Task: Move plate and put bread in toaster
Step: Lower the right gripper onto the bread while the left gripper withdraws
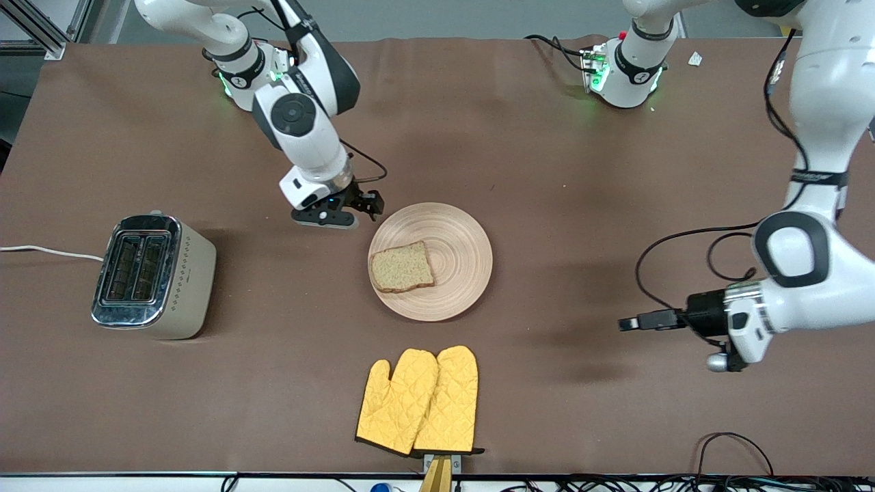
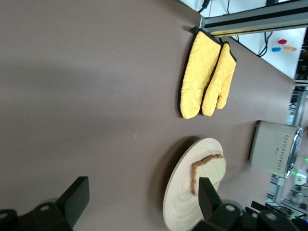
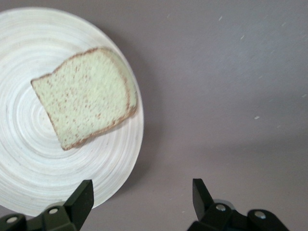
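toaster (image 1: 156, 276) at the right arm's end, slots empty | right gripper (image 1: 366, 205) over the table beside plate (image 1: 461, 236) rim, fingers spread | bread (image 1: 402, 267) lies on plate | left gripper (image 1: 629, 323) over bare table, fingers spread

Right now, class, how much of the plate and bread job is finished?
Done: nothing clearly; the bread lies on the plate, toaster slots empty. In hand: right tool open beside the plate's rim; left tool open, moving. Left: bread into toaster.
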Controlling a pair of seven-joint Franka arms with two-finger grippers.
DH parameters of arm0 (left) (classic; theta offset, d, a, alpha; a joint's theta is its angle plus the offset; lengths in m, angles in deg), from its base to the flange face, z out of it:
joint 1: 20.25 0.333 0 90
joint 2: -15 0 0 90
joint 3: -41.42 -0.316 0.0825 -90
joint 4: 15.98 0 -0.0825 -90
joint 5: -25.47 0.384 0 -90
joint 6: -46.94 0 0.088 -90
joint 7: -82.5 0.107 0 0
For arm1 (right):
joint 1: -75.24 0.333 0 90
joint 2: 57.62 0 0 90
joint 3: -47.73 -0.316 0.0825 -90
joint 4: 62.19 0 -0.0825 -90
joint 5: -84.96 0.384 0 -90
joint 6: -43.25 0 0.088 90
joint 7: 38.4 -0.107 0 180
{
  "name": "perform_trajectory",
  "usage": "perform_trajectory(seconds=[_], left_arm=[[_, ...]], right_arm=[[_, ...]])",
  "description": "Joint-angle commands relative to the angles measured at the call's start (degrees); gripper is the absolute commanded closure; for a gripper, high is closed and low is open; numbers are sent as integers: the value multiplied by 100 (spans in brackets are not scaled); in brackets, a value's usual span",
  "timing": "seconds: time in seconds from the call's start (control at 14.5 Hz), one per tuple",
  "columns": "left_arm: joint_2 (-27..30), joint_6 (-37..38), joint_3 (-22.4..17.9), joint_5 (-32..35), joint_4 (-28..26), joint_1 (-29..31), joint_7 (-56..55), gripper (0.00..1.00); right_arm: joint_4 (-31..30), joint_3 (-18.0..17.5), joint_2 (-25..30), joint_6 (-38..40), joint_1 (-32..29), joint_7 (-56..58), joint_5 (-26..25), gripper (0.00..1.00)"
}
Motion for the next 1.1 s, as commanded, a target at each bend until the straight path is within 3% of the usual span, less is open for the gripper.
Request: perform_trajectory(seconds=[0.0, 0.28, 0.48, 0.76, 1.03], left_arm=[[647, 695, -36, 703, 91, 50, -715, 0], [1350, 1986, -18, 1567, 390, -29, -1709, 0], [1816, 2498, 26, 2216, 452, -56, -1834, 0], [2423, 3052, -61, 2788, 443, -274, -1782, 0], [3178, 3246, -1202, 3053, 268, -1337, -1746, 0]], right_arm=[[309, 57, -82, 81, 89, -154, 16, 17], [1021, 84, -669, 29, -78, 134, -54, 24], [1593, 101, -1258, 11, -114, 180, -106, 27], [1849, 92, -1550, -7, -219, 285, -668, 38], [1831, 101, -1620, -68, -228, 416, -695, 41]])
